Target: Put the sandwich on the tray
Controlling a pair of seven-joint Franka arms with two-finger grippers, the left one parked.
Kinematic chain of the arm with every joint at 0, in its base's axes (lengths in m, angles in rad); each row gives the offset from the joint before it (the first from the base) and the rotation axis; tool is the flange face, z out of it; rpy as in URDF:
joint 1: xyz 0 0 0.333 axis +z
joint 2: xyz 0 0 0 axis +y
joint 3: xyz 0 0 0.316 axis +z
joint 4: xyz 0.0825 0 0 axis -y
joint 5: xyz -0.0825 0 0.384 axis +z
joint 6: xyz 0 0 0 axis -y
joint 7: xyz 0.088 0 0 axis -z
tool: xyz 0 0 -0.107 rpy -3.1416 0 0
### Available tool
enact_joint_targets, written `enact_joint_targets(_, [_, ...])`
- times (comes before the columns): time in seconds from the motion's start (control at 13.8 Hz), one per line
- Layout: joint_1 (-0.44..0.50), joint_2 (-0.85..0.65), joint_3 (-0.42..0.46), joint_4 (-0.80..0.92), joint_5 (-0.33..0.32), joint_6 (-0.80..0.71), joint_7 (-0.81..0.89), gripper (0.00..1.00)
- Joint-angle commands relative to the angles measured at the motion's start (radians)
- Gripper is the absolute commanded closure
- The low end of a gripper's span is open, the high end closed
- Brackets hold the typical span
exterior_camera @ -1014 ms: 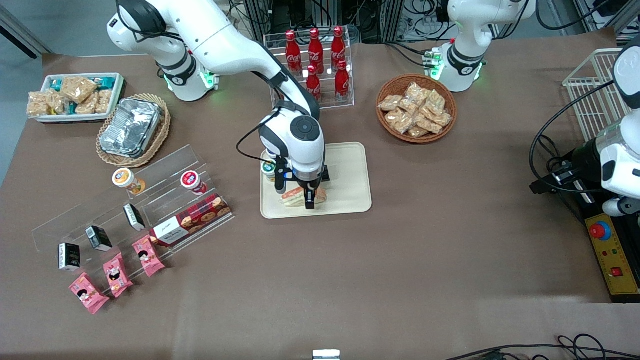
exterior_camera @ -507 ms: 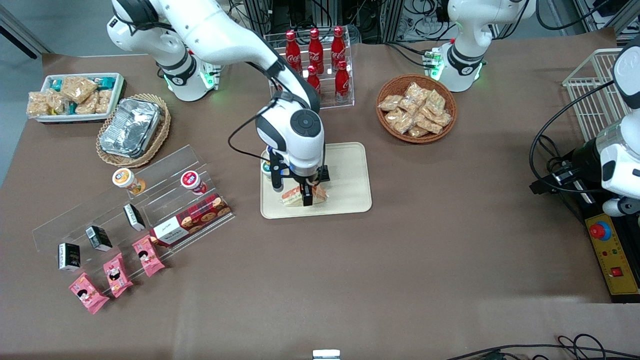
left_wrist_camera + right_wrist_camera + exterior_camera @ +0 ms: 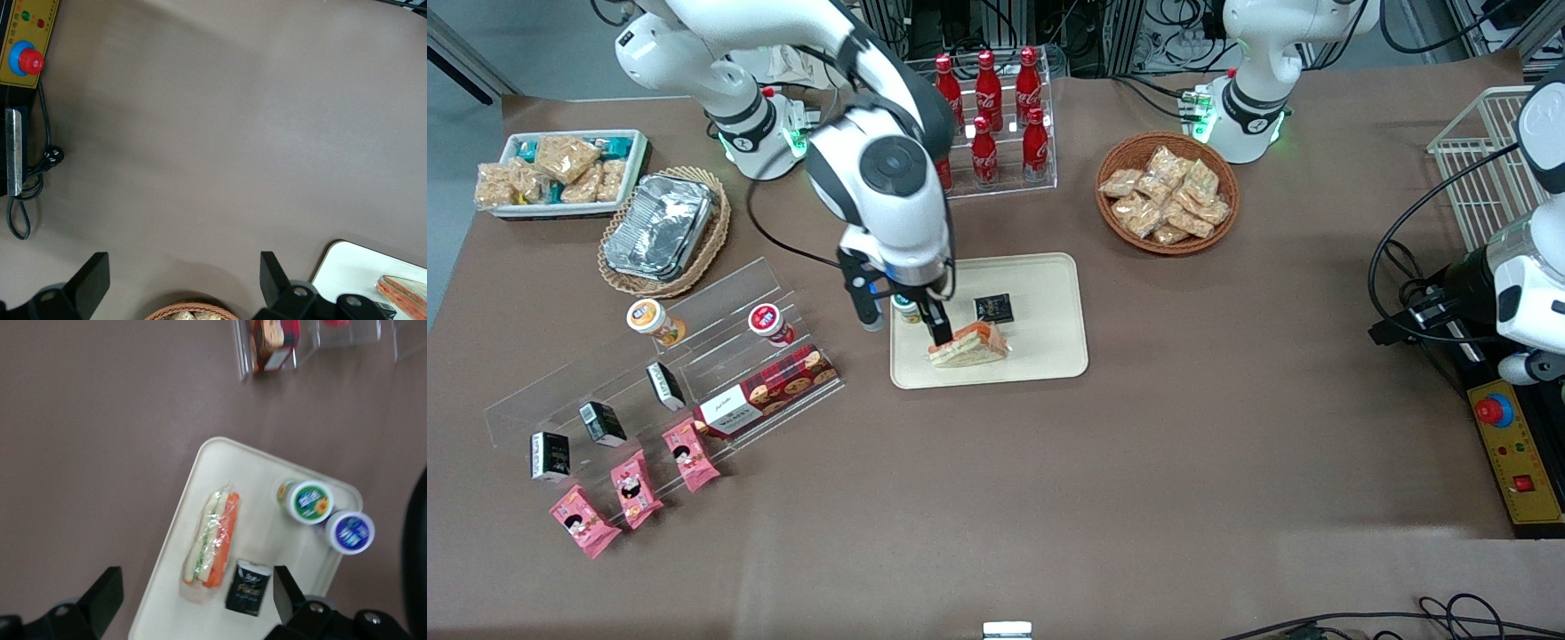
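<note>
One sandwich on tray (claw spread above).

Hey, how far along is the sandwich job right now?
It looks essentially done: the sandwich lies on the tray, beside a small black packet and two lidded cups. Nothing is in hand; the claw is open, raised above the tray's edge toward the working arm's end, apart from the sandwich. Probably only the arm's retreat is left.
</note>
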Motion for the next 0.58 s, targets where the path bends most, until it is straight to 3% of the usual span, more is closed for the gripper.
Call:
enact_joint_targets(0.0, [-0.093,-0.135,0.041,-0.024,0.013,-0.146,-0.322,0.0])
enact_joint_targets(0.07, [-0.149,-0.175,0.076,-0.025,-0.001,-0.199,-0.472,0.0])
enact_joint_targets(0.29, [-0.451,-0.295,0.278,-0.04,-0.015,-0.275,-0.844,0.0])
enact_joint_targets(0.51, [-0.595,-0.402,0.299,-0.134,-0.015,-0.263,-1.165,0.0])
